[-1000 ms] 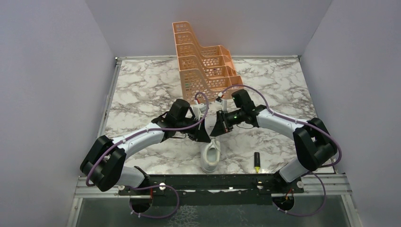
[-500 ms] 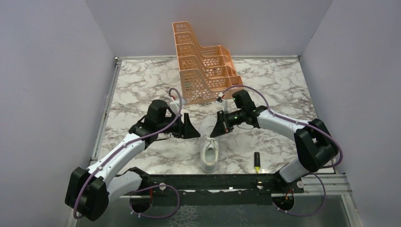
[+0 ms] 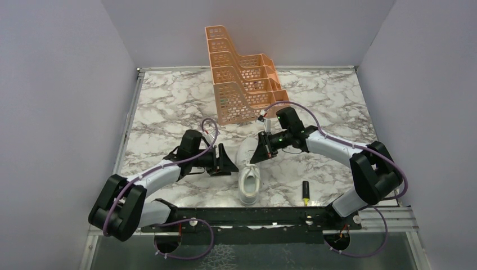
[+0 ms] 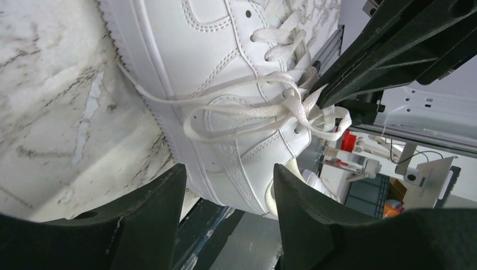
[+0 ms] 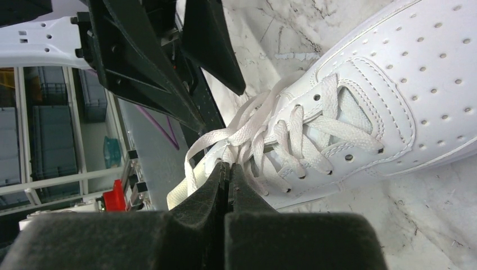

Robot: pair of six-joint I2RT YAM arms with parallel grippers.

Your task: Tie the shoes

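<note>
The all-white low-top sneaker (image 3: 249,180) is lying just ahead of the left gripper (image 4: 229,171), whose fingers are gaping empty, while the right gripper (image 5: 228,167) is pinching its long white lace (image 4: 236,112) mid-knot; the left likely needs to catch a loop next.

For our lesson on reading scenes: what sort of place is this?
Probably a robotics lab test booth: plain lilac walls box in a marble-patterned tabletop, with two white-and-black robot arms bolted at its edge.

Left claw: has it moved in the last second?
Yes. The left gripper has swung left, off the sneaker, and back toward the near table edge, farther from the orange rack.
</note>
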